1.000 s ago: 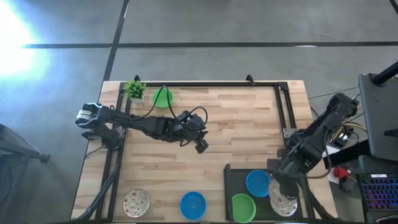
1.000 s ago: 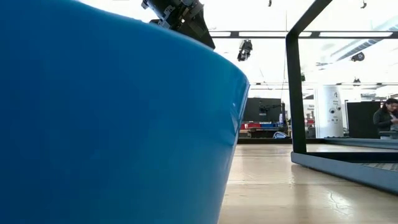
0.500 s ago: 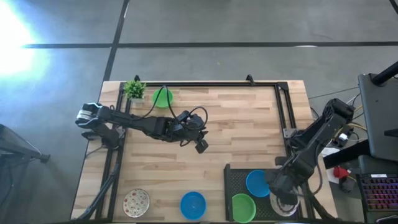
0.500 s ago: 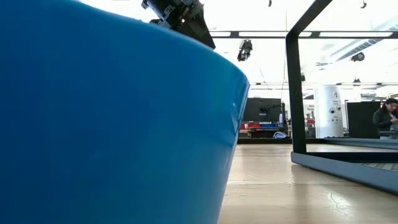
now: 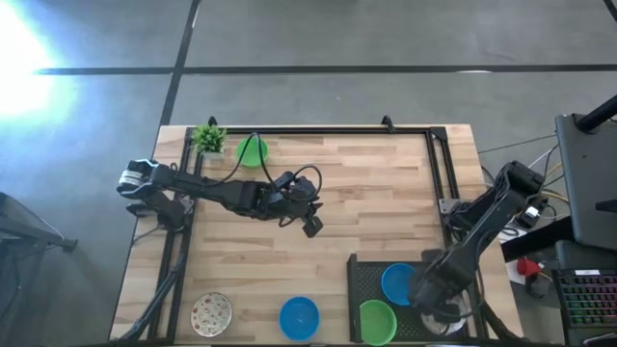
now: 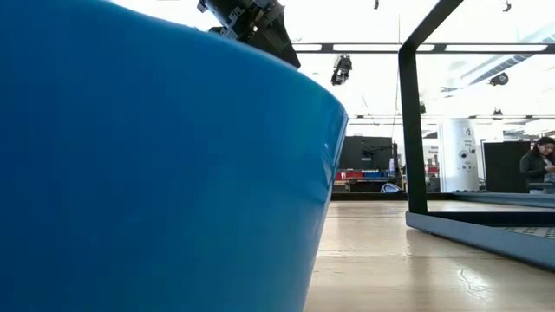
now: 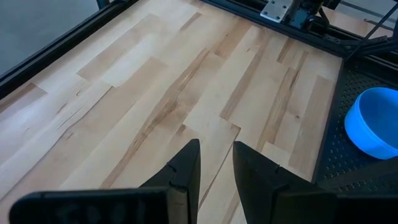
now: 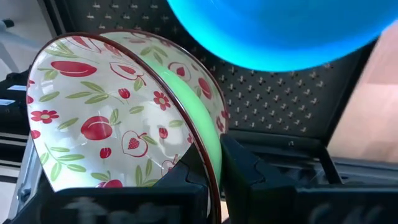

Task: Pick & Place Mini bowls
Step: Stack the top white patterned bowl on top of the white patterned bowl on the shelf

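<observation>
Three bowls already sit on the black tray (image 5: 364, 272) at the bench's near right corner, so our right gripper (image 8: 211, 163), pinching the patterned bowl (image 8: 93, 118) by its rim, holds it there too. Our left gripper (image 7: 216, 163) waits mid-bench, fingers narrowly parted, empty.

Wooden worktop (image 5: 366, 193), small potted plant (image 5: 207, 138) at its far left corner, black perforated tray (image 5: 359, 275) at its near right edge, person (image 6: 542, 162) in the room behind

On the pale wooden table (image 5: 376, 193) sit plain green (image 5: 252, 151) and blue (image 5: 299, 317) bowls, a white red-flowered bowl (image 8: 106, 118), and a black perforated tray (image 5: 362, 280).
</observation>
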Tool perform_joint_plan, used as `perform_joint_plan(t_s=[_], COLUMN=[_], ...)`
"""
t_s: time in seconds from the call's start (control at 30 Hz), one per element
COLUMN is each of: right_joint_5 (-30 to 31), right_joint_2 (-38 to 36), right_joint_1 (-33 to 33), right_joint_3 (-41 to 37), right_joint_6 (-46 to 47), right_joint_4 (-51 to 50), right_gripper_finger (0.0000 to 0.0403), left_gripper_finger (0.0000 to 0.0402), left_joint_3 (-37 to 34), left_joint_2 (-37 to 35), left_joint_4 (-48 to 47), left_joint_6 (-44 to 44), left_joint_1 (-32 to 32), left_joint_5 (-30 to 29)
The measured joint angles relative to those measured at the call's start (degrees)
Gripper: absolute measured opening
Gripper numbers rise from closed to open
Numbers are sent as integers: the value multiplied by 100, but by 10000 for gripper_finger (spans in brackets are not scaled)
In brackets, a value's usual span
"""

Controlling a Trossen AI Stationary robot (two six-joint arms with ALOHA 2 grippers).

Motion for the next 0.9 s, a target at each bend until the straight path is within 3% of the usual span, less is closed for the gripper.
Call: perform_joint_plan(t_s=[0.9], right_joint_5=[-207], right_joint_2=[340], right_joint_1=[-2], right_joint_3=[-50], right_joint_6=[4], right_joint_4=[377], right_gripper_finger=[15], left_gripper_finger=[87], left_joint_3=[2], left_joint_2=[0], left_joint_4=[-11], left_joint_6=[24], left_joint_1=[2], left_joint_5=[0])
